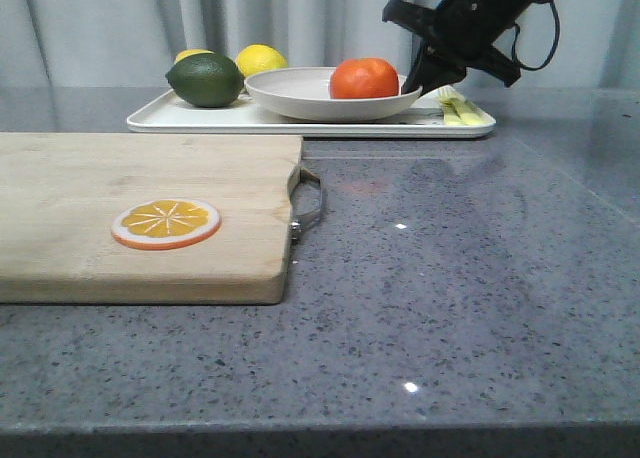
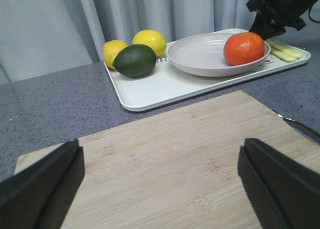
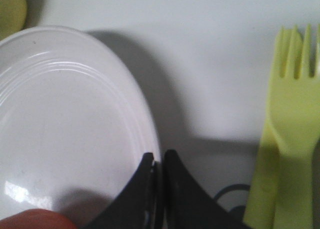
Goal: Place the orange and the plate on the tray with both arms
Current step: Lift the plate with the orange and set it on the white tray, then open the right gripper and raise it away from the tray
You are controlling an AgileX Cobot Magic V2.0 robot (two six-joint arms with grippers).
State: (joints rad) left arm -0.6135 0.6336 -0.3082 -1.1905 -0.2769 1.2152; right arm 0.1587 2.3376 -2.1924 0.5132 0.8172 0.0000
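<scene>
Plate with orange resting on the tray at the far side of the surface (image 1: pixel 480 308).

1 tray (image 1: pixel 300 121) carries 1 plate (image 1: pixel 300 96) holding 1 orange (image 1: pixel 365 78), plus 2 lemons and 1 avocado. The right end effector (image 3: pixel 159 171) pinches the plate rim, nearly closed; the left end effector (image 2: pixel 160 164) hangs wide open, empty, over the board. Risk: withdrawing before release would likely drag or tip the plate, rolling the orange out.
</scene>
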